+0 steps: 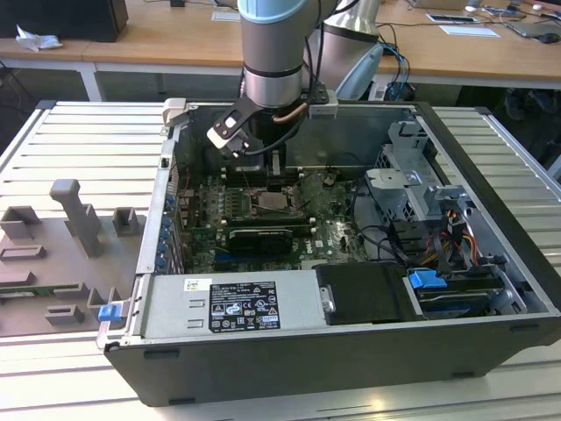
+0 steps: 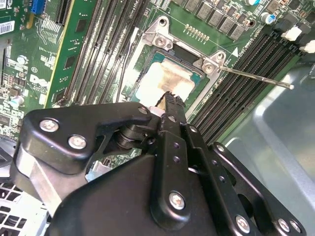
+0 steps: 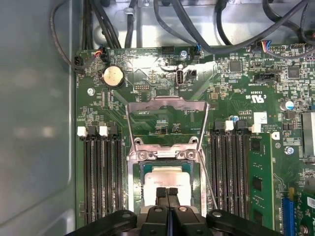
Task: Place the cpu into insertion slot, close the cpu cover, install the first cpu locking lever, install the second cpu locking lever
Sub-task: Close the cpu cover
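Dealing here with a chip [image 3: 165, 176]: small, flat and square, with a pale metal top. Judged to be light and stiff but delicate, easily harmed on the underside and probably slippery on the smooth top. Best taken by two opposite edges, never pressed hard in the middle.

Already lying flat inside the socket [image 3: 134, 172], on the green board [image 3: 236, 98], between two groups of long black memory slots [image 3: 101, 177]. Seems level and square to the silvery rim, though partly hidden by the tool in both wrist views.

Beyond the chip, standing open, the cover [image 3: 165, 101]: a thin silvery frame with a large window, raised on its hinge and not yet lowered. Likely thin enough to bend, so better pushed at its free edge. Beside the socket, one thin locking lever [image 2: 256, 77], sticking out free over the memory slots and not hooked down.

As for the tool [image 3: 167, 191]: with fingers [image 3: 161, 192] closed together, tip against tip, and gripping nothing. Placed directly above the chip, over about its middle. Cannot tell whether touching the metal top or only hovering very near. In the exterior view, reaching down from the arm [image 1: 272, 79] into the open computer case [image 1: 289, 368], which rests on the slatted counter [image 1: 53, 132].
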`<state>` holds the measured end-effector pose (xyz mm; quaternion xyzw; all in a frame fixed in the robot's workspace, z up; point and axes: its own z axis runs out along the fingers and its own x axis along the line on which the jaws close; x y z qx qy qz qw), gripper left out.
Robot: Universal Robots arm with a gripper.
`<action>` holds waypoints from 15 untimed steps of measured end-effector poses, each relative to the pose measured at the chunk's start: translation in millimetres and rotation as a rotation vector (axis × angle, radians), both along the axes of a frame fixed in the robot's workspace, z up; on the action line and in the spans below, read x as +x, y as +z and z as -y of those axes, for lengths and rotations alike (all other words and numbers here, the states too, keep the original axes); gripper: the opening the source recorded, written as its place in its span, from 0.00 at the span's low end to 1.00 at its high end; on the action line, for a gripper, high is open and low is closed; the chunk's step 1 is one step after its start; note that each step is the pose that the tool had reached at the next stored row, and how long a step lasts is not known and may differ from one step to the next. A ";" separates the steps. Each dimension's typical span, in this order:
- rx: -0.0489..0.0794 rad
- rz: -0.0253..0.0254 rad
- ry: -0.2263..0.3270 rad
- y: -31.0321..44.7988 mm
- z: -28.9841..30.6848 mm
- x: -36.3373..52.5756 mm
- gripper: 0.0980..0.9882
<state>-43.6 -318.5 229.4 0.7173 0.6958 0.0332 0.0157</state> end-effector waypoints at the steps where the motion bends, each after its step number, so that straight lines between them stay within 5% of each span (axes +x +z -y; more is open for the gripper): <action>1: 0.000 0.0000 0.000 0.0 0.0 0.1 0.01; 15: 0.018 -0.0018 0.000 2.7 0.1 2.1 0.01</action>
